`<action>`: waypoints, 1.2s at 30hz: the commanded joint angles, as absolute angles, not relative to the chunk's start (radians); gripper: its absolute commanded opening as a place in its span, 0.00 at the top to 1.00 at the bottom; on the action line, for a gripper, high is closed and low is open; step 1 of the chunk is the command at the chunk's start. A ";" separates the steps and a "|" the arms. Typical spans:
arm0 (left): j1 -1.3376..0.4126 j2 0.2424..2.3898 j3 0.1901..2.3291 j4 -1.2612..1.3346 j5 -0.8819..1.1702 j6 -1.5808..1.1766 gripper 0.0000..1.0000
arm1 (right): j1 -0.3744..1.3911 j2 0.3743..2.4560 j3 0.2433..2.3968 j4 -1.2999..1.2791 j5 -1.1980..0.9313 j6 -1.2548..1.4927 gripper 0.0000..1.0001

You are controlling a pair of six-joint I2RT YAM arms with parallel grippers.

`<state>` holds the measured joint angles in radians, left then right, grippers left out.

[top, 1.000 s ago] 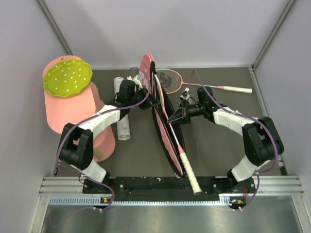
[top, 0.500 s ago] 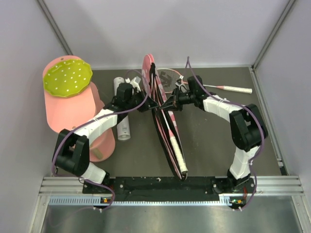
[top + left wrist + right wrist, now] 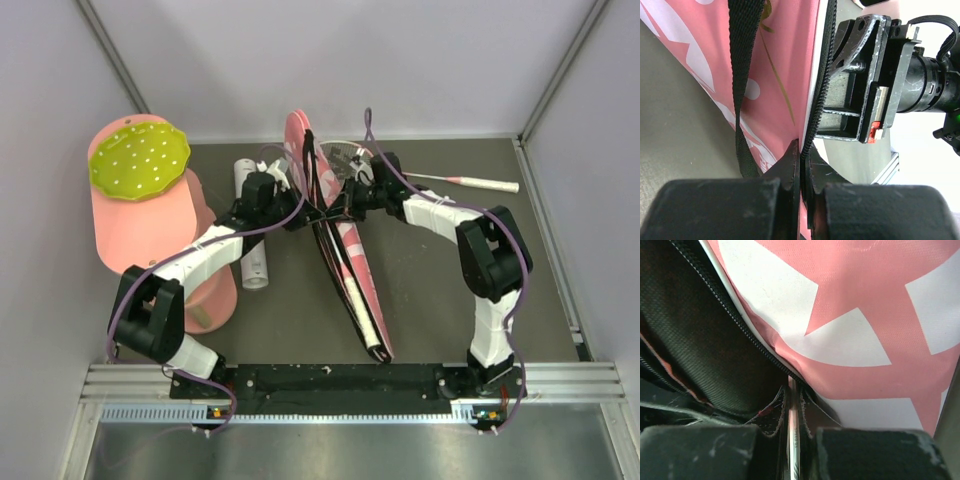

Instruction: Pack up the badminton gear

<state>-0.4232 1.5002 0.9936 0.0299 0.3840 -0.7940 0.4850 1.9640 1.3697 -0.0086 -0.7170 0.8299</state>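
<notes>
- A pink racket-shaped fabric bag with white lettering is seen standing on edge along the middle of the dark grey table. Its narrow end is directed toward the arm bases.
- The left gripper is applied to the left side of the bag's wide end. In the left wrist view its fingers are pressed together on the bag's black zipper edge.
- A black webbing strap is shown hanging down the bag's pink face.
- The right gripper is placed at the bag's right side, opposite the left one. Its jaws are clamped on a thin silver racket shaft at the bag's mouth, beside the black lining.
- A pink-framed racket with a white handle is laid flat behind and to the right of the bag.
- A white plastic tube is laid left of the bag.
- A large pink cylinder with a yellow-green dotted disc is located farther left.
</notes>
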 commanded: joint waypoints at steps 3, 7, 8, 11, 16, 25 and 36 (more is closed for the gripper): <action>-0.466 1.443 1.006 0.043 0.526 -0.804 1.00 | 0.497 1.922 1.439 -0.110 -0.509 0.644 0.92; -0.466 1.445 1.006 0.043 0.523 -0.804 1.00 | 0.503 1.869 1.401 -0.196 -0.563 0.583 0.73; -0.466 1.445 1.006 0.048 0.523 -0.804 1.00 | 0.506 1.829 1.384 -0.208 -0.575 0.575 0.71; -0.466 1.450 1.008 0.061 0.534 -0.816 1.00 | 0.534 1.740 1.312 -0.254 -0.542 0.514 0.62; -0.466 1.450 1.008 0.064 0.537 -0.815 1.00 | 0.606 1.623 1.256 -0.431 -0.405 0.384 0.56; -0.466 1.451 0.999 0.069 0.543 -0.818 1.00 | 0.655 1.385 1.117 -0.525 -0.330 0.361 0.51; -0.465 1.440 0.986 0.064 0.543 -0.810 1.00 | 0.730 1.282 0.974 -0.595 -0.184 0.342 0.46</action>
<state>-0.4610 1.4963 0.9924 -0.0067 0.5121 -0.8055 0.7033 1.3239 1.0229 -0.5770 -0.2337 0.3622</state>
